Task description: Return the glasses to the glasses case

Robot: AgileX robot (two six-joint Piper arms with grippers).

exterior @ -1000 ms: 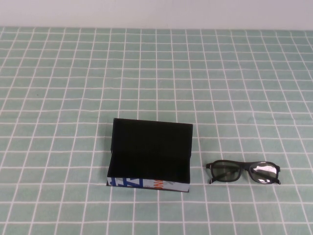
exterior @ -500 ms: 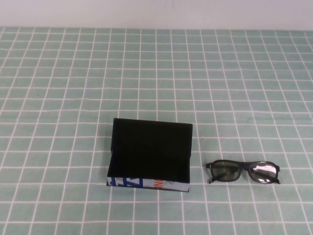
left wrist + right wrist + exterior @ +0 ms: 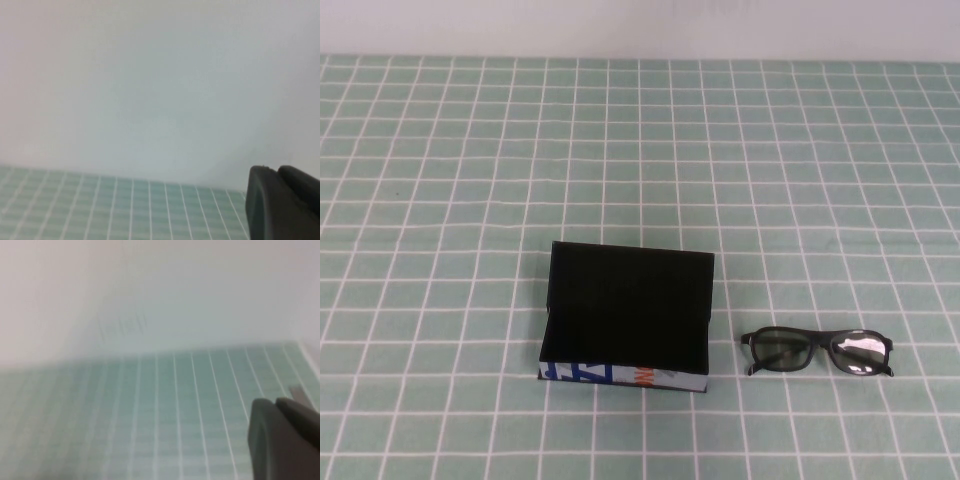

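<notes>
The glasses case (image 3: 625, 318) is a black box standing open on the green checked cloth near the front, left of centre. Its lid is raised at the back, its black inside holds nothing, and its front side is printed white, blue and orange. The black thick-framed glasses (image 3: 817, 351) lie folded on the cloth just right of the case, a small gap apart from it. Neither arm shows in the high view. My left gripper (image 3: 280, 200) shows only as a dark part in the left wrist view, above the cloth. My right gripper (image 3: 280, 440) shows the same way in the right wrist view.
The green cloth with white grid lines (image 3: 640, 150) covers the whole table up to a pale wall at the back. The wrist views show only cloth and wall.
</notes>
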